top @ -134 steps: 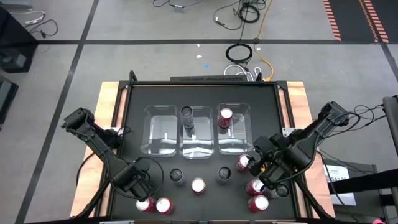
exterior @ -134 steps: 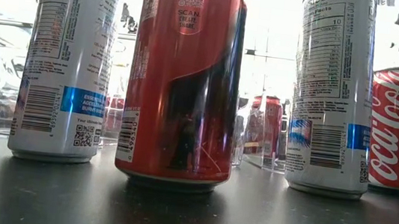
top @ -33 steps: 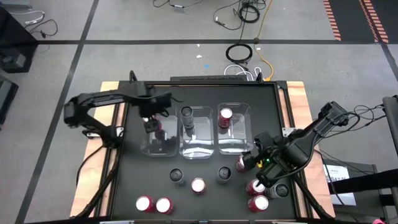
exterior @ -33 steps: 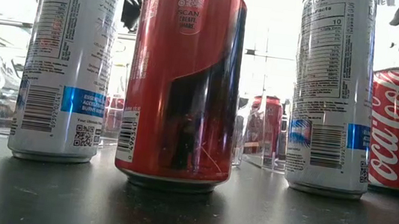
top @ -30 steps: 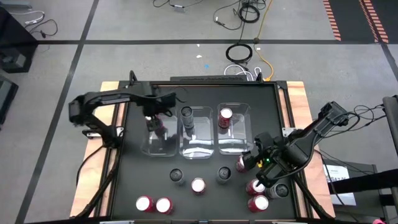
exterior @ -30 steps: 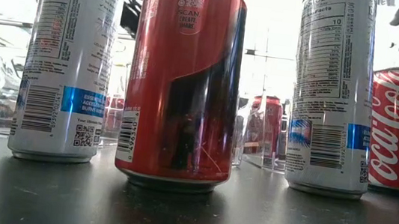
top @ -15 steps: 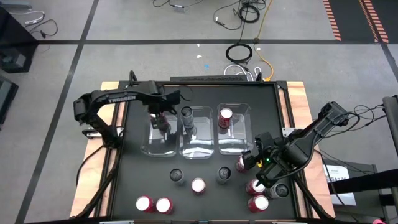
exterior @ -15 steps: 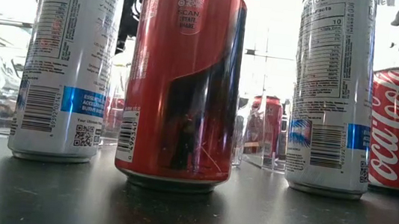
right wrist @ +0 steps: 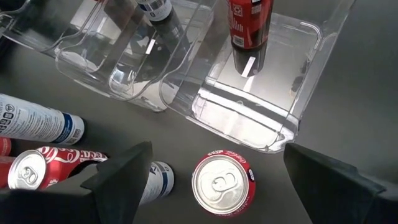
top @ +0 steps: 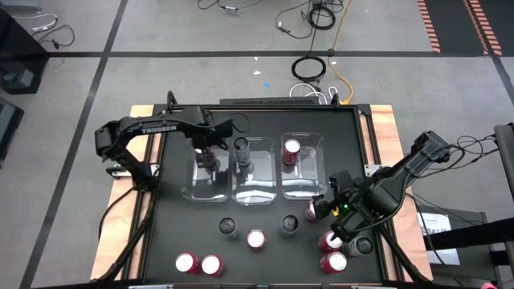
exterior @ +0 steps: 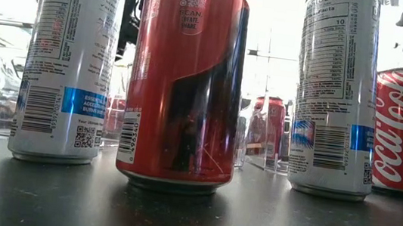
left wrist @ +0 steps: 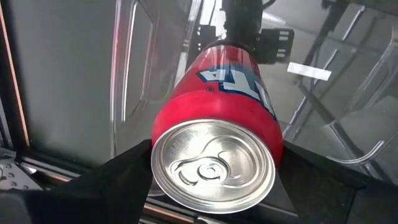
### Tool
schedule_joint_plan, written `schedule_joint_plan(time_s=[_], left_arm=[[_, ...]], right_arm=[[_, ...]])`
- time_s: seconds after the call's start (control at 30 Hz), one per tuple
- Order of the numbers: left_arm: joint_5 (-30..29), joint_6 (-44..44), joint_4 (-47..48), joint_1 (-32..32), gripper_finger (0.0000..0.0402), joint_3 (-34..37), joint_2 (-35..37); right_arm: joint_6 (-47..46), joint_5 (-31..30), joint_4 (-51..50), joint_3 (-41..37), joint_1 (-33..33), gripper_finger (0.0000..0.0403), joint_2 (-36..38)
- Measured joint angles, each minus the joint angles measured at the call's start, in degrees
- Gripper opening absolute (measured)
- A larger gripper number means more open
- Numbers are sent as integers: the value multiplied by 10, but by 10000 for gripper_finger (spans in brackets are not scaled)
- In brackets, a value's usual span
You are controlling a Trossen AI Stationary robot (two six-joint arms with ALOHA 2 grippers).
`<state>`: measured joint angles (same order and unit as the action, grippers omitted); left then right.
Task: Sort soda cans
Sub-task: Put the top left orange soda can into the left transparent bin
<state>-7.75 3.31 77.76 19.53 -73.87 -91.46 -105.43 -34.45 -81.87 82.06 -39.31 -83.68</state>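
L gripper (top: 208,152): upper left of high view, over left bin (top: 193,181); fingers astride red can (left wrist: 219,140), grip or gap unclear.
R gripper (top: 325,210): lower right, fingers spread above red-topped can (right wrist: 223,184).

It was a robotics lab: a black-topped wooden-edged table (top: 161,241) stood on grey concrete floor (top: 120,32) strewn with loose cables (top: 317,16).

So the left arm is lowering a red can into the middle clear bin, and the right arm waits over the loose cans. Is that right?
Not quite. The high view shows the left gripper with its red can over the leftmost bin, not the middle one. The right gripper does wait over the loose cans.
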Motion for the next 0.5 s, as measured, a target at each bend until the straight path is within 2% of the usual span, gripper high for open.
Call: schedule_joint_plan(time_s=[0.5], left_arm=[[-3, 3, 6, 1, 325, 34, 1]], right_arm=[[2, 0, 5, 0, 0, 357, 0]])
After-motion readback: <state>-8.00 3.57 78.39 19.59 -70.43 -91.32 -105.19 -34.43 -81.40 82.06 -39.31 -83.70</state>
